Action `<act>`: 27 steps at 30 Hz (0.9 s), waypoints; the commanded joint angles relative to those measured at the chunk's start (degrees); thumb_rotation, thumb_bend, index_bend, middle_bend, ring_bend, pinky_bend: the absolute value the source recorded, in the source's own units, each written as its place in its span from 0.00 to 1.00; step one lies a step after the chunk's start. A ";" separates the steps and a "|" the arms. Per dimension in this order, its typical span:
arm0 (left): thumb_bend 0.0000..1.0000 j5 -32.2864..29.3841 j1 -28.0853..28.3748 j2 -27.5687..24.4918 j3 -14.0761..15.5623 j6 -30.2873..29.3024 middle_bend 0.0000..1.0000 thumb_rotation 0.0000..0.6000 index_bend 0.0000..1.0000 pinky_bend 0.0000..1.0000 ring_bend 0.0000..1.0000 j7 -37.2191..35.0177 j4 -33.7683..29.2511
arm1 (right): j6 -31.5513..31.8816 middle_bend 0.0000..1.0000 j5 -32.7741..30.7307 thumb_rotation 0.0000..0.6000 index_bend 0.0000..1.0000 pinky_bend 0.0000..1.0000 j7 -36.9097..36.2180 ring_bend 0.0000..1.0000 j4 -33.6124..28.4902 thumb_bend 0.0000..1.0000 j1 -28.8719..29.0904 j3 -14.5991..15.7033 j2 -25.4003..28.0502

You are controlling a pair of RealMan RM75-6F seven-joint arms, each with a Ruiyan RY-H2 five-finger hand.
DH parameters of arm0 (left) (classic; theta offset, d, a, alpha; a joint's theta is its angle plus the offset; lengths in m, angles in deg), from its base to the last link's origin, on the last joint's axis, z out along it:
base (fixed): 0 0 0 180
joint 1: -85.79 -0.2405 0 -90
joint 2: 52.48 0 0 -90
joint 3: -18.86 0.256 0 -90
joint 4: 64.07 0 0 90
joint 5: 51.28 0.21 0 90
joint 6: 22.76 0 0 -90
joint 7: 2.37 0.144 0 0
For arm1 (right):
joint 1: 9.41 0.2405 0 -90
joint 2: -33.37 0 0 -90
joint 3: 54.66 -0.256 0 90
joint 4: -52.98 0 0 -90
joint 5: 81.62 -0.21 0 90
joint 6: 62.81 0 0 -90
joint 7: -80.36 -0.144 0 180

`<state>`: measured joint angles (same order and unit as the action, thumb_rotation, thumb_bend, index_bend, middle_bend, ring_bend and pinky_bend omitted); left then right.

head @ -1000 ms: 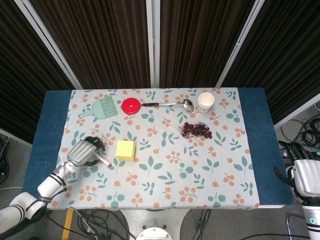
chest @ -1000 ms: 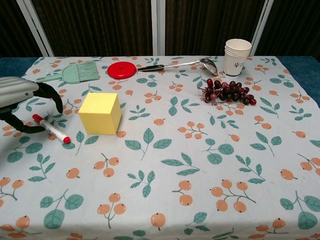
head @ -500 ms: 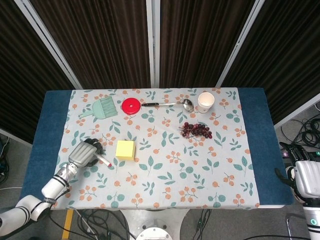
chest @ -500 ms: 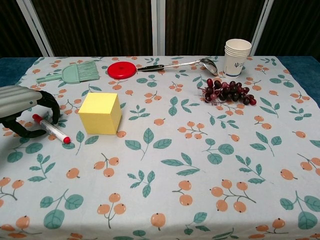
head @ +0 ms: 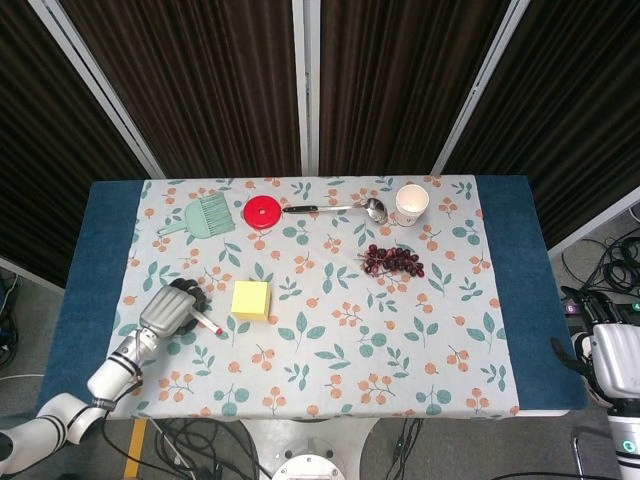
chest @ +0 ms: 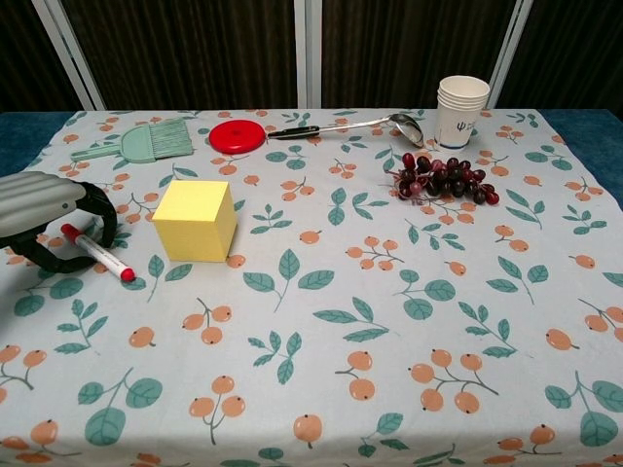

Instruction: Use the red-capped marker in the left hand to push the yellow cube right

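The yellow cube (head: 250, 299) (chest: 195, 220) stands on the floral cloth, left of the table's middle. Just left of it lies the red-capped marker (head: 206, 322) (chest: 97, 254), slanted, its far tip a short gap from the cube. My left hand (head: 170, 309) (chest: 47, 220) grips the marker's other end, with its dark fingers (chest: 100, 208) curled over and around it, low on the cloth. My right hand (head: 613, 361) hangs off the table's right edge, far from the cube, and how its fingers lie is not clear.
At the back lie a green brush (head: 203, 216), a red lid (head: 261, 212), a ladle (head: 340, 208) and a stack of paper cups (head: 411, 203). Dark grapes (head: 392, 260) lie right of centre, beyond the cube's right side.
My left hand has sunk lower onto the cloth and its fingers have closed tighter around the marker. The marker has barely shifted. The cube has not moved.
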<state>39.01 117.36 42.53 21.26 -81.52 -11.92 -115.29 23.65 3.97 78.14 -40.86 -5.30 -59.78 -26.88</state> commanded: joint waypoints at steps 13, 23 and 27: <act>0.40 0.02 -0.16 1.64 0.14 -1.53 0.64 1.00 0.64 0.34 0.40 -1.58 3.17 | -0.11 0.24 -0.12 1.00 0.17 0.29 0.12 0.16 -0.16 0.18 0.08 -0.15 -0.11; 0.48 0.80 -1.12 0.63 0.32 -5.21 0.69 1.00 0.69 0.56 0.53 -4.95 2.97 | 0.35 0.25 0.12 1.00 0.17 0.29 -0.03 0.16 -0.06 0.18 0.01 -0.30 -0.13; 0.48 1.55 -1.84 -0.02 0.47 -7.97 0.69 1.00 0.69 0.56 0.53 -7.90 3.21 | 0.72 0.25 0.25 1.00 0.17 0.29 -0.13 0.16 -0.15 0.18 -0.09 -0.41 0.14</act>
<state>40.13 115.92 42.88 21.63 -88.29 -18.42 -112.24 24.34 4.20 78.02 -40.99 -5.37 -60.17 -26.78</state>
